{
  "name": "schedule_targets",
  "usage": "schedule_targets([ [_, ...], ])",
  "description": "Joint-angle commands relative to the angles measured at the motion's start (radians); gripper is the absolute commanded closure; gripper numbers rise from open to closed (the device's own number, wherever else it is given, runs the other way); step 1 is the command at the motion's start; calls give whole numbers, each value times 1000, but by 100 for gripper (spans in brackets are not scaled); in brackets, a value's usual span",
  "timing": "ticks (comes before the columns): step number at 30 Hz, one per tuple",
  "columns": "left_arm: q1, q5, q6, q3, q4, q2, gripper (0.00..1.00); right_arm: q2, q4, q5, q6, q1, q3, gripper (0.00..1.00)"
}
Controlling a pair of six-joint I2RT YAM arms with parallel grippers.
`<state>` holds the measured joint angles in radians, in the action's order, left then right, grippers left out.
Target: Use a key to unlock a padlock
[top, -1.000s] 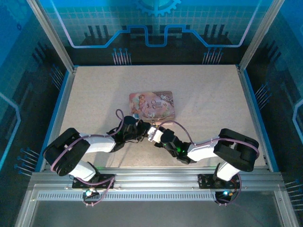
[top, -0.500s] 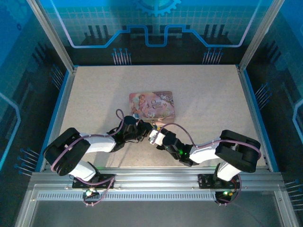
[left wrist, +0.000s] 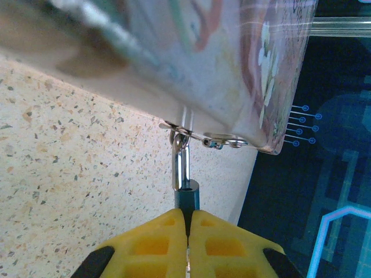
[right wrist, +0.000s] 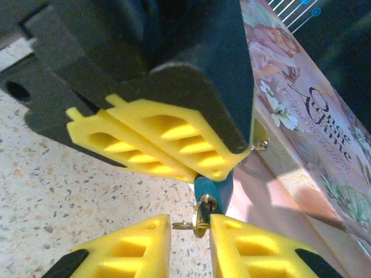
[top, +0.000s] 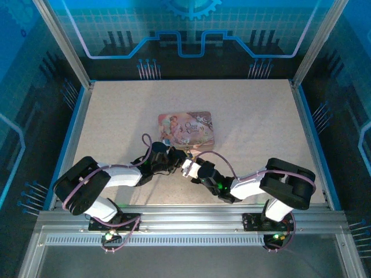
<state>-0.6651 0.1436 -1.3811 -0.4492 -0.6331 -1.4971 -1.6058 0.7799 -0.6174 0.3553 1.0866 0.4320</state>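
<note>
Left pincer (left wrist: 187, 215), low over the speckled beige surface (top: 116, 116) a little toward the near edge from its centre, has its yellow pads (left wrist: 156, 237) pressed together on the body of the small blue metal padlock (left wrist: 187, 197). The lock's silver shackle (left wrist: 181, 165) is hooked through a thin metal clasp (left wrist: 203, 138) on the near edge of the flat pink illustrated box (top: 186, 128), which lies about mid-surface. Right pincer (right wrist: 190, 223) faces the left one from the right-edge side, their tips almost meeting in the overhead view. Its pads (right wrist: 124, 243) are drawn in to a narrow gap and pinch the head of a tiny brass-coloured metal key (right wrist: 200, 220), whose other end sits at the bottom of the padlock (right wrist: 211, 188). The lock hangs just off the box, above the surface
</note>
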Motion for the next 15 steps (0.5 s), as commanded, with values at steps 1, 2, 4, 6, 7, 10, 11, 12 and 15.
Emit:
schedule_targets([
  [1,-20,78,-24,-8,70,-32,92,-17,38,-14,3,10,26,78],
  [2,-19,78,-23,-8,71,-32,92,-20,38,-15,2,10,29,78],
  [4,-20,78,-23,-8,69,-31,92,-26,43,-18,1,6,31,78],
  [6,-19,79,-23,-8,70,-31,92,-29,46,-18,-2,2,35,79],
  [7,-19,78,-24,-8,70,-32,92,-31,45,-18,-3,0,36,80],
  [10,-21,78,-24,-8,69,-32,92,-35,41,-19,-7,-7,42,85],
  [11,-20,78,-23,-8,69,-32,92,-38,40,-24,-9,-8,44,87],
  [12,-20,78,-23,-8,69,-34,92,-40,42,-29,-11,-10,45,89],
  [15,-20,77,-24,-8,69,-34,92,-42,42,-42,-26,-12,49,97],
])
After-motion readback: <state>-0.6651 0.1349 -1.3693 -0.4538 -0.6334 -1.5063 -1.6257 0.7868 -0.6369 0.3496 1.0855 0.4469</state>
